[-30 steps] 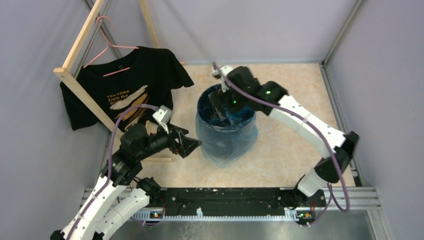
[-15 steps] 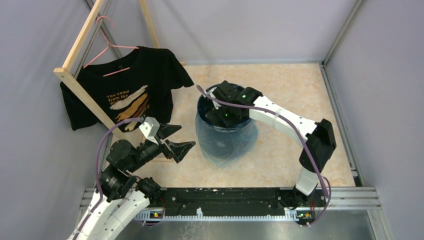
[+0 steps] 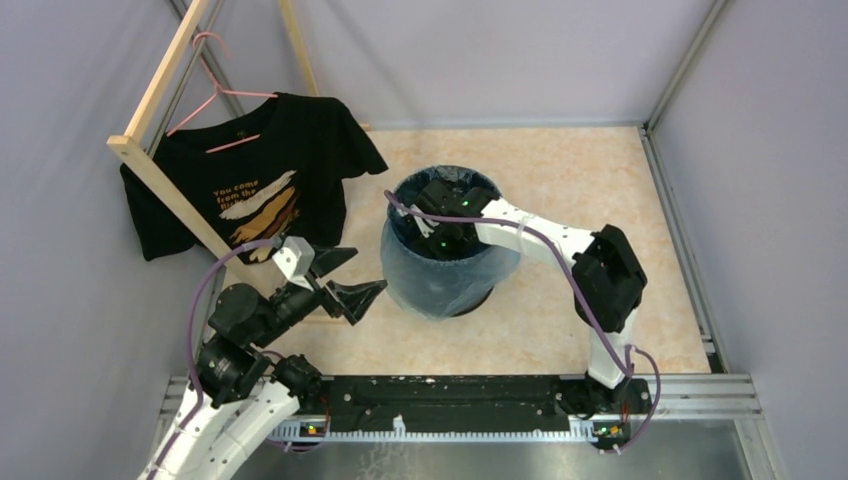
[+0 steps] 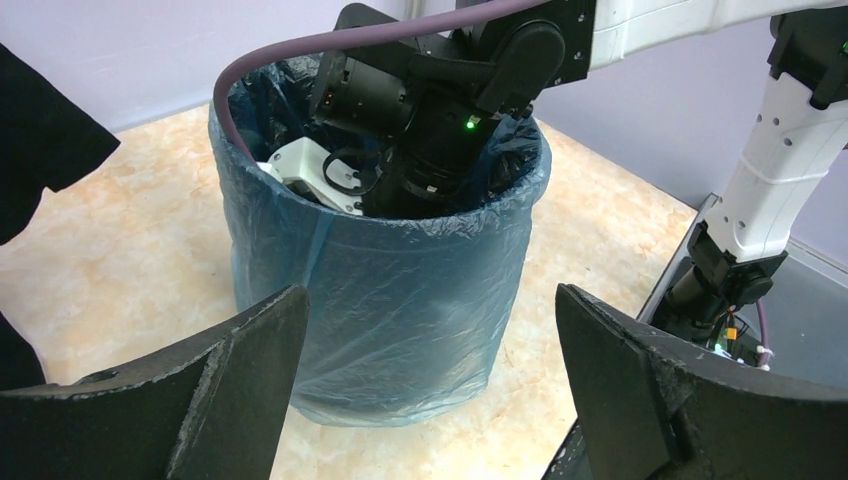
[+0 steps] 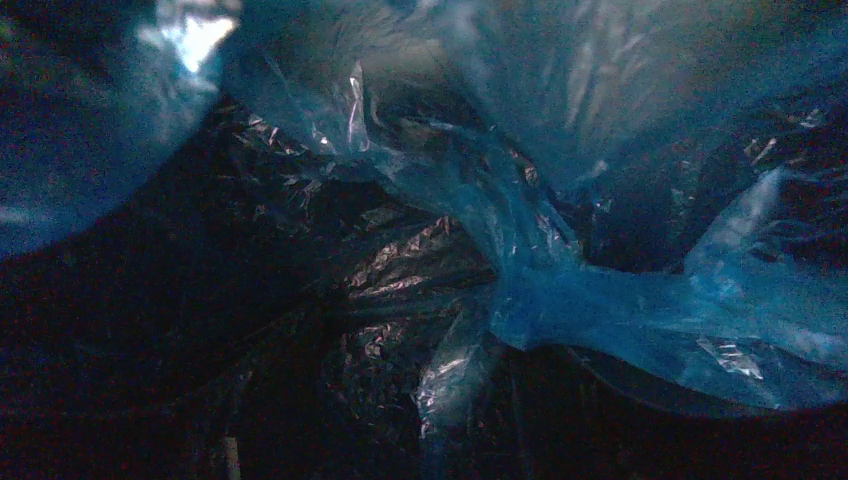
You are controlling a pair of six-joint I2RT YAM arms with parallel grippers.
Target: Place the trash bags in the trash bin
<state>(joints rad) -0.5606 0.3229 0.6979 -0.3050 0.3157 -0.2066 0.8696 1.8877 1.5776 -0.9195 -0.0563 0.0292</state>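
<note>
Bin [image 3: 468,300] stands upright mid-tabletop [image 3: 585,170]. Its dark wall shows only through the film and at the foot.

Bag [image 4: 400,300] is in the bin as a liner. Its mouth is folded out over the rim and the light-blue skirt hangs down the outside almost to the tabletop, crinkled and loose at the hem. From the right wrist, inside the bin: dim, with blue film gathered into a twisted rope [image 5: 560,290] across the dark, creased interior.

Right arm bends over the rim from the bin's right and goes straight down the mouth. Right tool [image 4: 415,185] is sunk below the rim, with a green light on the wrist above it. Its fingers are not seen in any view, so I cannot tell whether it is wide, narrow or gripping film.

Left tool [image 3: 368,270] is high, just left of the bin, facing it and apart from it. Its jaws are spread wide with nothing between them. From the left wrist, both dark fingers [image 4: 215,390] frame the bin's lower half.

Far left: black T-shirt [image 3: 260,170] on a pink hanger [image 3: 215,95], hung from a wooden rack [image 3: 160,172], well clear of the bin.
</note>
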